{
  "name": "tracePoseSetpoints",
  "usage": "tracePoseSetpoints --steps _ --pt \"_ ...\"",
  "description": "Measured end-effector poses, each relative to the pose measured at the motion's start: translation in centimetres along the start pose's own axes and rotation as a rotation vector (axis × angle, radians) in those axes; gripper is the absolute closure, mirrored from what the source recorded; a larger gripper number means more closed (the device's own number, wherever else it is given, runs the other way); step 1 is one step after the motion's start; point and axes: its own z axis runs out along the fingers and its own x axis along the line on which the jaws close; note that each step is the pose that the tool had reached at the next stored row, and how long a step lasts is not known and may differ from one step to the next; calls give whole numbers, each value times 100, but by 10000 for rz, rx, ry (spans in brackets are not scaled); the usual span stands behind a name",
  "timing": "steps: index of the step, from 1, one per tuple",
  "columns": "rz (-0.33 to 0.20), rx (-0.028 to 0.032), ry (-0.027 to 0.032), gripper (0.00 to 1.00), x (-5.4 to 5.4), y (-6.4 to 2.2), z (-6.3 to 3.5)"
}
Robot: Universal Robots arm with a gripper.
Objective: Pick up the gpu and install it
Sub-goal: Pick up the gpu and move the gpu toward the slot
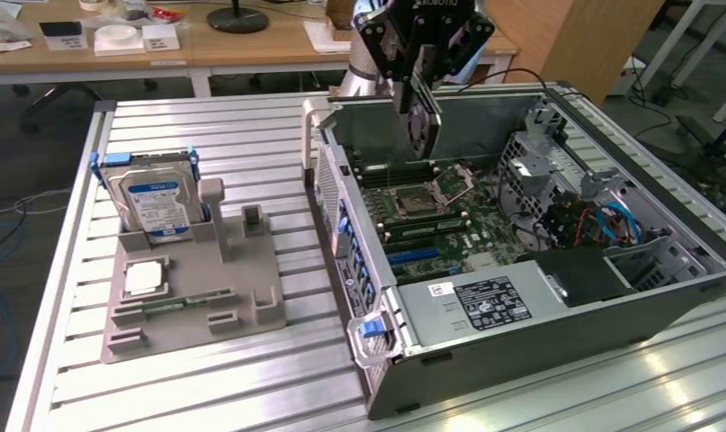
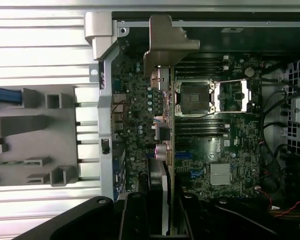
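Slatted bench (image 1: 219,378) carried the open case (image 1: 555,351); the pincer (image 1: 413,90) clamped the gpu (image 1: 423,121) edge-down over the motherboard (image 1: 434,207), blue slots (image 1: 416,255) at its six o'clock. Good form called for a plumb descent, bracket (image 2: 165,40) to the rear wall (image 1: 338,225).

1 computer case (image 1: 578,346). 1 gripper (image 1: 413,90) above case. 1 gpu (image 1: 427,130) above case. Inside case: 1 motherboard (image 1: 459,241), 1 CPU socket (image 1: 413,195), 1 power supply (image 1: 488,301); blue cables (image 1: 614,220), count unclear. 1 grey parts holder (image 1: 248,310) beside case, exterior view's left. On holder: 1 hard drive (image 1: 156,205), 1 memory stick (image 1: 185,303), 1 square pale chip (image 1: 144,277). 1 slatted aluminium table (image 1: 219,387) under case.
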Motion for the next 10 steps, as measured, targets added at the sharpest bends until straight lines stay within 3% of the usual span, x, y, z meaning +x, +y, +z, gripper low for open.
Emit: tracePoseSetpoints --steps 10 --pt "0 -20 2 72 -194 9 7"
